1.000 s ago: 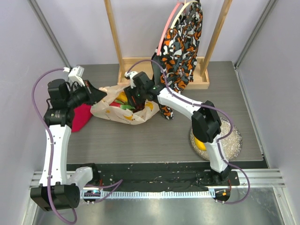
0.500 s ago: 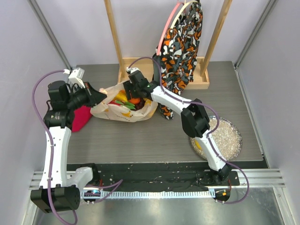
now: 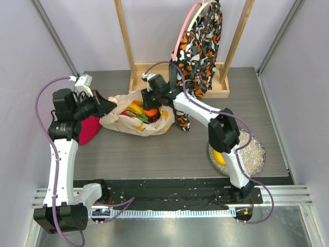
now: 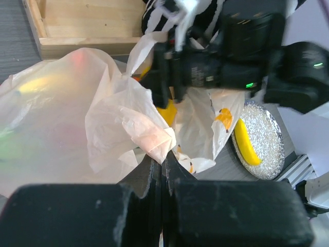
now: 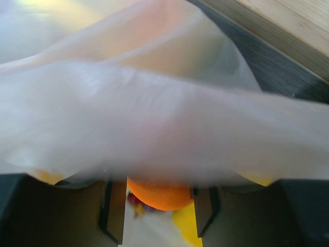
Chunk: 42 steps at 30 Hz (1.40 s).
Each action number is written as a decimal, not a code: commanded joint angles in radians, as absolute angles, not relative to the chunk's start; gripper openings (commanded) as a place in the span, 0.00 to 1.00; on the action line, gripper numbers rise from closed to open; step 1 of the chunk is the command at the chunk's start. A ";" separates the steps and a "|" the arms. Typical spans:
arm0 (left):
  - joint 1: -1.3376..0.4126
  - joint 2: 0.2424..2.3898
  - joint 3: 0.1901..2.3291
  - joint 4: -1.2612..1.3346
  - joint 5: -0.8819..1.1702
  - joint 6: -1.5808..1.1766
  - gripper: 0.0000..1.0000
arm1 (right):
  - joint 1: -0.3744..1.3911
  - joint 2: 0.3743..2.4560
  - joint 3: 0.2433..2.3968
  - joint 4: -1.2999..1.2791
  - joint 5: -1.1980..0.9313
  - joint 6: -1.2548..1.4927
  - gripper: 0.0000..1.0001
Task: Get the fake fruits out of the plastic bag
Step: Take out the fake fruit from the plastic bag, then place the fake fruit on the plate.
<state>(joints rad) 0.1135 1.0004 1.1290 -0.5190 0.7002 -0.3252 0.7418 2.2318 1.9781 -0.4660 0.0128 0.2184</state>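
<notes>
Your left tool (image 4: 163, 167) is shut on the rim of the limp plastic bag (image 4: 61, 113), while your right tool (image 5: 159, 208) straddles the probably light, hard, slippery orange (image 5: 159, 194) inside it, though whether it actually grips you cannot tell, so squeeze across its widest middle.

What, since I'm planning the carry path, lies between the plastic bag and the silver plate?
In the overhead view, the lower end of the hanging patterned cloth and the right arm cross between plastic bag and plate; otherwise bare table.
</notes>
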 commanded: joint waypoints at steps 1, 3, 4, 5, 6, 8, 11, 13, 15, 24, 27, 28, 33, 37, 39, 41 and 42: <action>0.120 0.996 1.114 -0.466 0.703 -0.325 0.00 | 0.695 1.982 1.977 -0.515 -0.265 0.157 0.14; 0.120 1.000 1.112 -0.454 0.704 -0.327 0.00 | 0.666 1.895 1.965 -0.546 -0.334 0.146 0.13; 0.120 1.006 1.112 -0.445 0.701 -0.328 0.00 | 0.657 1.864 1.957 -0.569 -0.350 0.144 0.12; 0.120 1.009 1.114 -0.440 0.701 -0.330 0.00 | 0.644 1.815 1.948 -0.574 -0.395 0.147 0.12; 0.120 1.014 1.117 -0.437 0.703 -0.330 0.00 | 0.609 1.789 1.927 -0.572 -0.458 0.158 0.13; 0.120 1.029 1.120 -0.428 0.706 -0.331 0.00 | 0.589 1.747 1.905 -0.571 -0.641 0.163 0.14; 0.120 1.046 1.123 -0.425 0.709 -0.331 0.00 | 0.548 1.689 1.890 -0.647 -0.808 0.144 0.16; 0.120 1.052 1.124 -0.419 0.709 -0.331 0.00 | 0.499 1.660 1.875 -0.772 -0.862 0.073 0.16; 0.120 1.060 1.129 -0.419 0.709 -0.328 0.00 | 0.463 1.628 1.849 -0.889 -0.874 -0.032 0.16; 0.120 1.077 1.103 -0.383 0.704 -0.333 0.00 | 0.451 1.390 1.459 -0.936 -0.592 -0.400 0.14; 0.118 1.085 1.115 -0.388 0.709 -0.328 0.00 | 0.448 1.336 1.425 -0.992 -0.464 -0.494 0.13; 0.118 1.089 1.121 -0.390 0.710 -0.324 0.00 | 0.442 1.318 1.414 -1.038 -0.419 -0.529 0.13; 0.117 1.106 1.118 -0.374 0.710 -0.328 0.00 | 0.344 1.152 1.229 -1.101 -0.163 -0.719 0.10; 0.112 1.114 1.108 -0.359 0.710 -0.334 0.00 | 0.244 1.082 1.076 -1.068 -0.054 -0.818 0.09; 0.109 1.120 1.111 -0.357 0.712 -0.336 0.00 | 0.204 1.068 0.990 -0.978 -0.023 -0.812 0.08; 0.106 1.124 1.115 -0.356 0.709 -0.334 0.00 | 0.186 1.074 0.927 -0.902 0.035 -0.796 0.06; 0.106 1.124 1.118 -0.356 0.709 -0.334 0.00 | 0.177 1.089 0.913 -0.846 0.031 -0.796 0.07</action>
<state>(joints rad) 0.1112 1.1194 1.1076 -0.4118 0.7006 -0.3336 0.2089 1.0687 0.9871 -1.0344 -0.0875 -0.7509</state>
